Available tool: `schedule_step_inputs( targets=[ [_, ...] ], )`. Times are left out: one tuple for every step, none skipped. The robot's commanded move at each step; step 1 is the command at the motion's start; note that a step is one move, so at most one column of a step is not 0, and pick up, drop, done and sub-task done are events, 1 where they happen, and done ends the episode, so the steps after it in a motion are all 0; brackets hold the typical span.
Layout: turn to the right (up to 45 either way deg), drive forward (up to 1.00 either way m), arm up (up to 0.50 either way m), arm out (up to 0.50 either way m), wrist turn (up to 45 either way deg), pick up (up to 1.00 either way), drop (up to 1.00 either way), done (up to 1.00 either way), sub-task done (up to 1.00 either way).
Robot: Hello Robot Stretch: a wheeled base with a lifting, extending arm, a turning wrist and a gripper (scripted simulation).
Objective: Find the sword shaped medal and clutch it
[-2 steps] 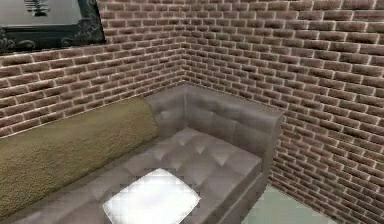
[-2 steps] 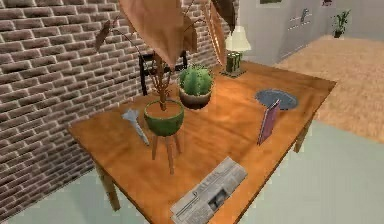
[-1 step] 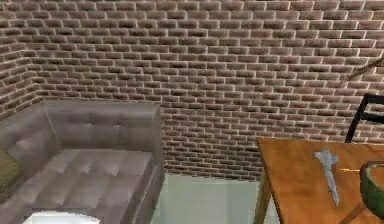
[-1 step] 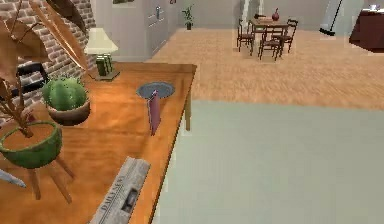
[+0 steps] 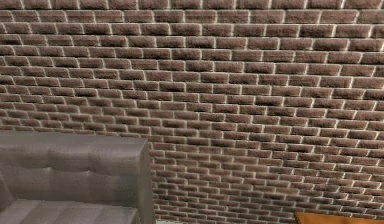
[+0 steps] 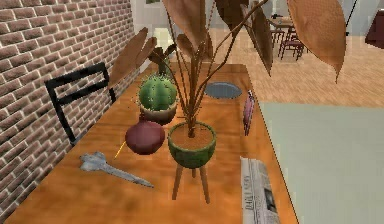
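Note:
A grey sword-shaped object [image 6: 112,168] lies flat on the wooden table [image 6: 70,195] toward the arm side view's lower left, its point aimed to the lower right. Just beyond it sits a dark red rounded thing [image 6: 145,137] with a thin yellow stick.
A potted plant [image 6: 192,143] with big brown leaves stands on legs mid-table, a cactus [image 6: 157,95] behind it. A newspaper [image 6: 259,190], a purple upright item [image 6: 248,110] and a grey dish [image 6: 222,90] share the table, a black chair beside it. A brick wall [image 5: 230,90] and a grey sofa [image 5: 70,175] fill the forward view.

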Motion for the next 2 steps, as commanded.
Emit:
schedule_step_inputs(
  targets=[
    [0.0,0.00,0.50,0.00,0.0,0.00,0.00,0.00,0.00],
    [0.0,0.00,0.38,0.00,0.0,0.00,0.00,0.00,0.00]
  ],
)
